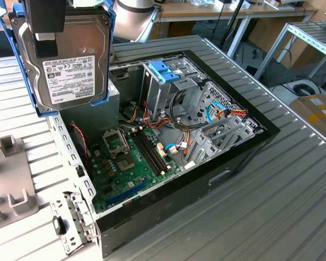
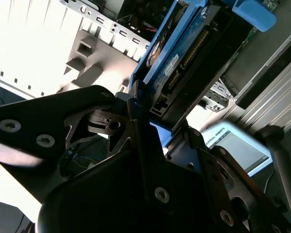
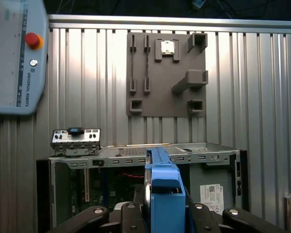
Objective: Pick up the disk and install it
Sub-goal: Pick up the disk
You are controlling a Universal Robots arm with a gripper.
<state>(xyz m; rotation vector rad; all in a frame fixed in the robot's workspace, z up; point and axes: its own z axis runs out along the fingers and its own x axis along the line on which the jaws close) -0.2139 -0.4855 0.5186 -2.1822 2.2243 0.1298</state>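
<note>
The disk [image 1: 70, 65] hangs upright, label showing, raised over the open computer case [image 1: 223, 174] at the exterior view's left, clear of the desk [image 1: 282, 212]. The end effector [image 2: 148, 109] pinches its blue-framed edge.

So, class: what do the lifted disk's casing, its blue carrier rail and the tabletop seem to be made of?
Disk: likely metal, matt silver-grey casing with dull sheen, white paper-like label.
Carrier rail: probably plastic, smooth uniform light blue.
Tabletop: seemingly aluminium, ribbed grey profiles.
</note>
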